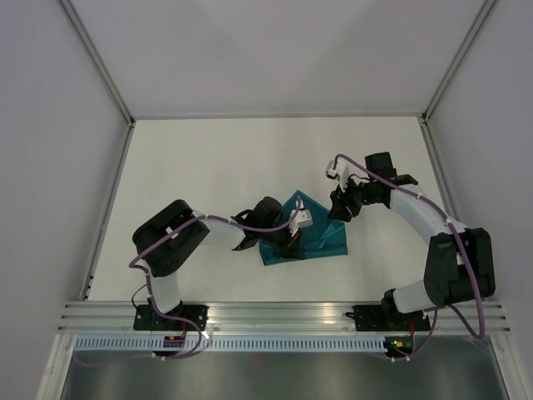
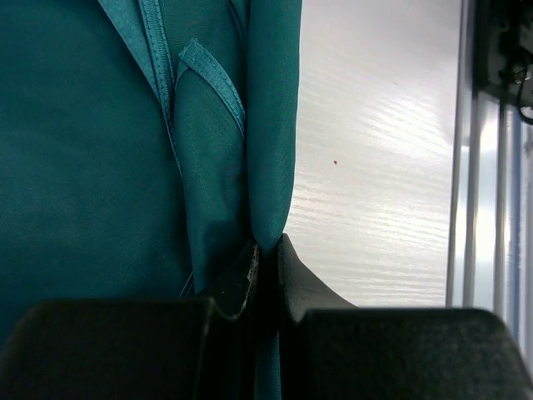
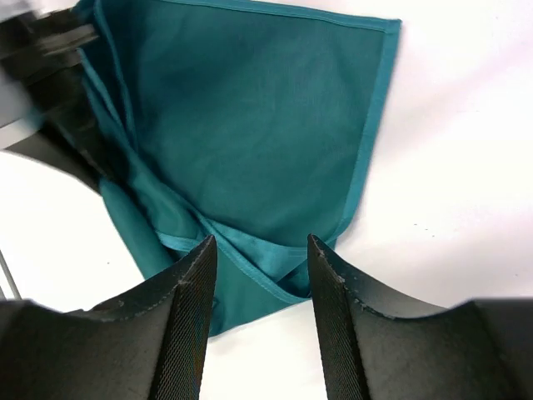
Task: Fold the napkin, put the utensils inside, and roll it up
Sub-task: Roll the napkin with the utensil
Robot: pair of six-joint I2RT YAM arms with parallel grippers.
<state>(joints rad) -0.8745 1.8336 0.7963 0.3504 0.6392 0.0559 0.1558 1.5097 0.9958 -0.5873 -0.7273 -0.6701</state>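
Observation:
The teal napkin (image 1: 323, 240) lies folded and bunched on the white table, between the two arms. My left gripper (image 1: 289, 242) rests on its left part. In the left wrist view this gripper (image 2: 266, 247) is shut on a rolled fold of the napkin (image 2: 83, 167). My right gripper (image 1: 340, 208) hovers over the cloth's far right corner. Seen from the right wrist, it (image 3: 261, 246) stands open above a folded hem of the napkin (image 3: 250, 125), with nothing gripped. The utensils are hidden or out of view.
A metal rail (image 1: 283, 315) runs along the table's near edge and also shows in the left wrist view (image 2: 479, 167). Grey walls enclose the table on three sides. The left arm's dark body (image 3: 42, 83) sits to the napkin's left.

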